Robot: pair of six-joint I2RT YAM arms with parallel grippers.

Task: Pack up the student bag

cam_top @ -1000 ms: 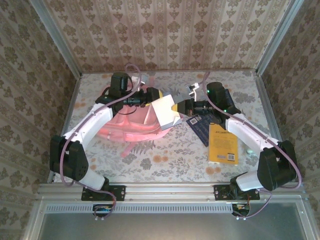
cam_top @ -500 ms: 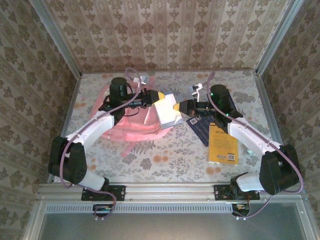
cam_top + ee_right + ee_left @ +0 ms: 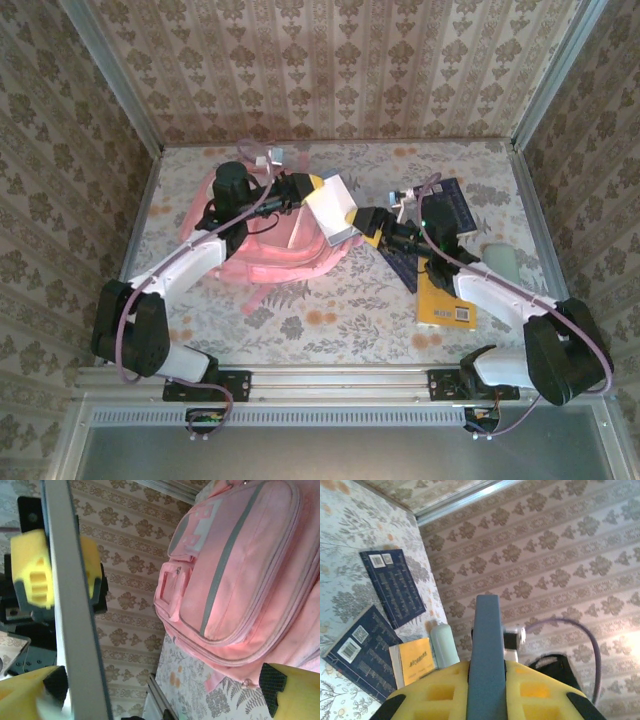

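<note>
Student bag (image 3: 280, 255) lies flat, pockets up, long axis unclear. Left gripper (image 3: 317, 187) clamps grey book (image 3: 336, 206); right gripper (image 3: 371, 222) jaws apart.

Left arm (image 3: 185, 260) runs up from its base and bends right at the wrist, so the left gripper (image 3: 308, 186) points across toward the other arm, its yellow fingers (image 3: 427, 692) clamped flat on either side of a grey slab (image 3: 485, 640). Right arm (image 3: 495, 295) stretches forward and left, low, with the right gripper (image 3: 370, 222) aimed back at the left one. Its jaws stand wide apart, one finger (image 3: 25, 695) just beside the slab's edge.
</note>
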